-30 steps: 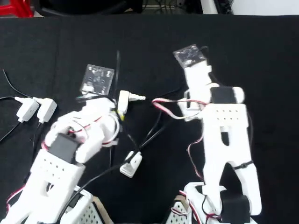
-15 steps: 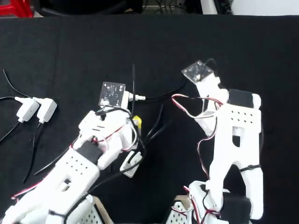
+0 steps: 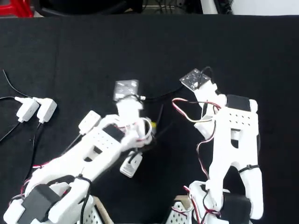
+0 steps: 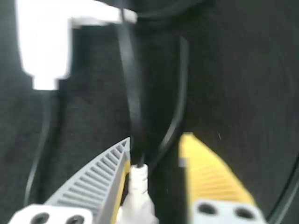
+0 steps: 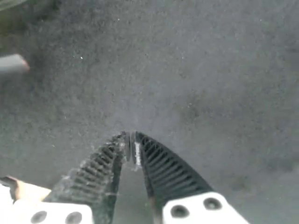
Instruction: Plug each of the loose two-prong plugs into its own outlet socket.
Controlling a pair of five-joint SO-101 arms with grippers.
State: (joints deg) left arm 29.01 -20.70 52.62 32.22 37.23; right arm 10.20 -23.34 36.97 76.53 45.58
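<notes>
My left gripper (image 4: 154, 140) hangs low over the black cloth, near the table's middle in the high view. Its ribbed grey finger (image 4: 105, 170) and yellow finger (image 4: 205, 172) stand apart. A slim white cable end (image 4: 138, 184) with a black lead lies between them, against the grey finger. A white plug (image 4: 44, 42) lies farther off. Another white plug (image 3: 131, 164) rests beside the left arm. Two white plugs (image 3: 36, 109) lie side by side at the far left. My right gripper (image 5: 131, 140) is shut on nothing, just above bare cloth.
Black cables (image 3: 161, 116) cross the cloth between the arms, and more trail off to the left (image 3: 11, 86). A small white tip (image 3: 141, 98) pokes out by the left wrist camera. The right arm (image 3: 233, 135) stands at the right; both bases sit at the front edge.
My left arm has swung right and forward toward the table's middle. The right arm has drawn back toward its base.
</notes>
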